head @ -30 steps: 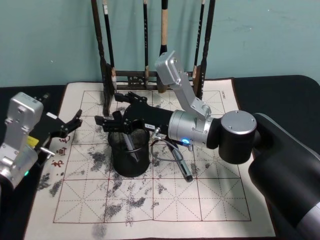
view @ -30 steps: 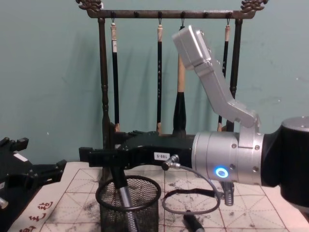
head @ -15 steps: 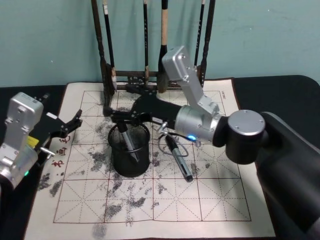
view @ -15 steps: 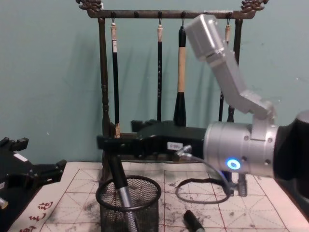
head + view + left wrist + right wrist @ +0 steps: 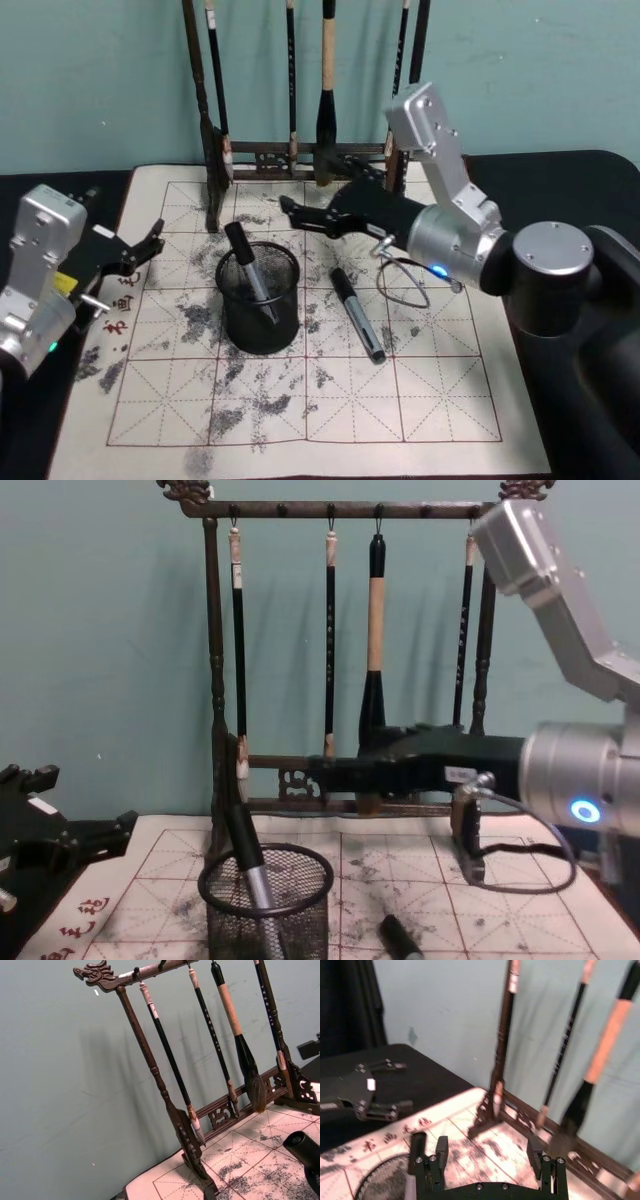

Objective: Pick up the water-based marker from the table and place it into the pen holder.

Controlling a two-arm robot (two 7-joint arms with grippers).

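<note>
One marker [image 5: 245, 262] leaning in pen holder [image 5: 262, 330], lower end obscured

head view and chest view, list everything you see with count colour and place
pen holder: one, black wire mesh, upright on the mat, left of centre
marker in the holder: one, black and grey, leaning inside, top end above the rim
marker on the mat: one, black and grey, lying right of the pen holder
brush rack: one, dark wood, mat's back edge
calligraphy brushes: four, mostly dark, one tan, hanging from the rack
mat: one, white, red grid, ink smudges
table: one, black
right gripper: one, black, open, raised between rack and holder
left gripper: one, black, open, mat's left edge
</note>
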